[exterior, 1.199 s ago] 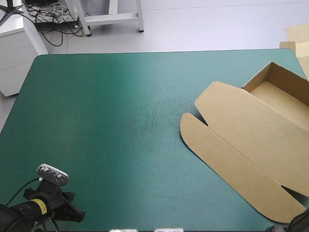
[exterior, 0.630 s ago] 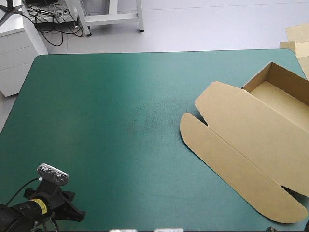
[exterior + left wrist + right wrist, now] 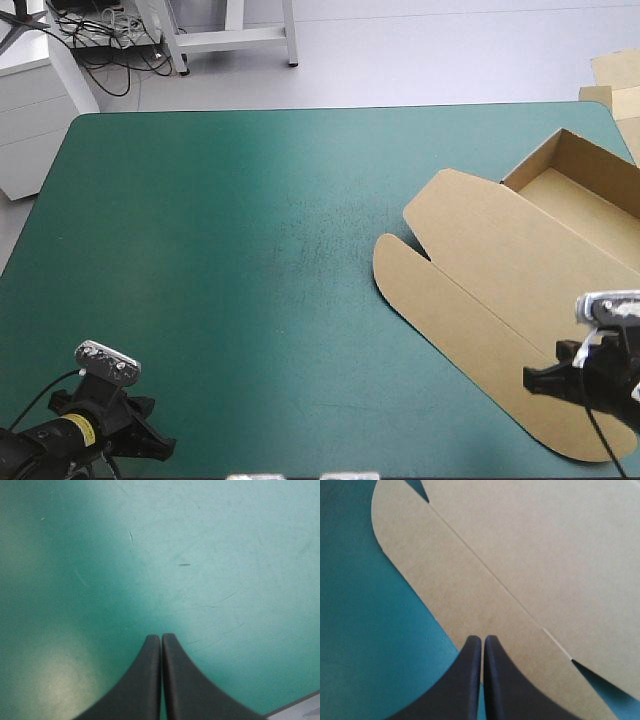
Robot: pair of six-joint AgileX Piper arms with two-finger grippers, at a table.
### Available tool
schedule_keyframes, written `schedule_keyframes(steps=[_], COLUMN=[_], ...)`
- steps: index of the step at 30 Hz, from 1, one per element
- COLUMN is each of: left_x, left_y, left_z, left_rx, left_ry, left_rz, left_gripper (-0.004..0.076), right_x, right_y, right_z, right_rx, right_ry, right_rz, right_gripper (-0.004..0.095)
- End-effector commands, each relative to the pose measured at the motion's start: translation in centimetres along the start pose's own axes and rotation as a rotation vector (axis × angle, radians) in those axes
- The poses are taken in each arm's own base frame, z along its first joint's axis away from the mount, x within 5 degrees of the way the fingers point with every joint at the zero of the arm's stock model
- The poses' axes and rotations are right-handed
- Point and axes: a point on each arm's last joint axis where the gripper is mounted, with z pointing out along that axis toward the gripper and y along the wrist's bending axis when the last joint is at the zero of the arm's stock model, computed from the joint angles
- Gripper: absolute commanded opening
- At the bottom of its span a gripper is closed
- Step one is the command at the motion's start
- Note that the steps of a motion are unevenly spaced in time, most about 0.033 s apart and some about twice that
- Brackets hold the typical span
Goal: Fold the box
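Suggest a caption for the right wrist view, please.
Shut right gripper at the edge of the brown box, lid flat.

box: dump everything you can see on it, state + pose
The box is a cut sheet of plain brown board lying at the right side of the teal-green cover, partly out of the high view. Its far part is an open tray with raised walls; the lid lies flat, a crease dividing it from a long round-ended flap. The right gripper, shut, hangs over the flap's near edge; it is not touching the board.
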Motion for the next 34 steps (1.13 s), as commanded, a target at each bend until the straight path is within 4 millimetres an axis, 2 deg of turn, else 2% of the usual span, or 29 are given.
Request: schedule_keyframes(steps=[1,9,16,22,34], left_x=[-0.6,0.3,0.7,0.7,0.9], left_y=[-0.1,0.0,0.0,0.0,0.1], left_z=[-1.2,-2.7,-3.2,-3.2,-3.1], left_rx=[0.014,0.025,0.029,0.029,0.024], left_ry=[-0.113,-0.23,-0.268,-0.268,-0.24], left_rz=[-0.001,-0.001,-0.001,-0.001,0.011], left_gripper=[-0.001,-0.001,-0.001,-0.001,-0.001], right_x=[2.1,7.0,9.0,9.1,9.2], right_y=[0.4,0.6,0.7,1.1,1.1], right_z=[0.2,1.8,2.7,2.4,2.5], right_rx=[-0.023,-0.03,-0.041,-0.069,-0.074], right_ry=[-0.025,-0.051,-0.087,-0.146,-0.134], right_rz=[-0.016,-0.019,-0.024,-0.048,-0.029], right_gripper=[-0.0001,-0.0001,-0.0001,-0.0001,-0.0001])
